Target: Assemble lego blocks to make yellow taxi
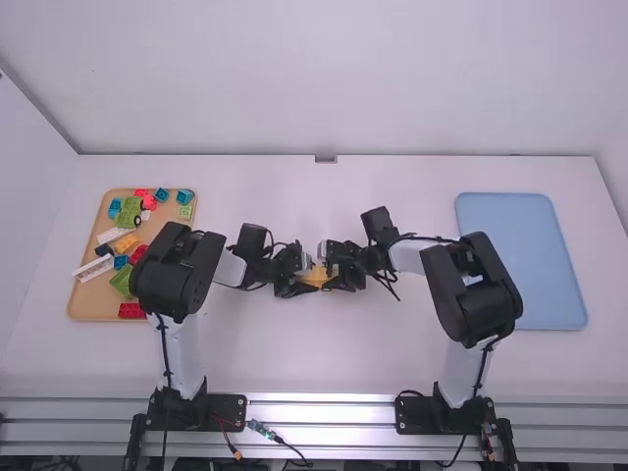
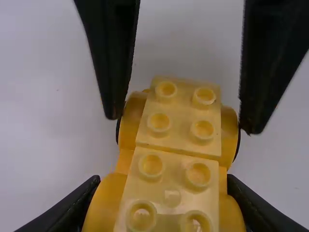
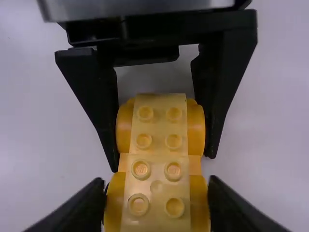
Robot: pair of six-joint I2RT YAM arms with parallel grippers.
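Car (image 1: 315, 278) is mid-table, b/w L grip (image 1: 295, 280) & R grip (image 1: 337, 278). Long axis runs L–R, in line w/ both, so it lies to L grip's right & R grip's left. Neither arm nearer; one at each end. L grip is closed on its end, fingers against both sides. R grip is opening at the other end, one finger per side. Seam crosses car's top b/w the ends.

Prob. step: squeezing the 2 halves together or a handover. Next move turns on that axis: any push should go along it, & one grip must let go before the other carries. Risk: pulling apart or twisting at the seam if both tug.

Counts: car 1, studs on top 8 (4 per side of seam), grips 2, trays 2: brown tray (image 1: 80, 315) far L, blue tray (image 1: 530, 257) far R. In brown: yellow block (image 1: 126, 242) 1, white blocks (image 1: 93, 268) 2, blue ones (image 1: 184, 197) approx. 4; reds & greens too bunched to count surely.
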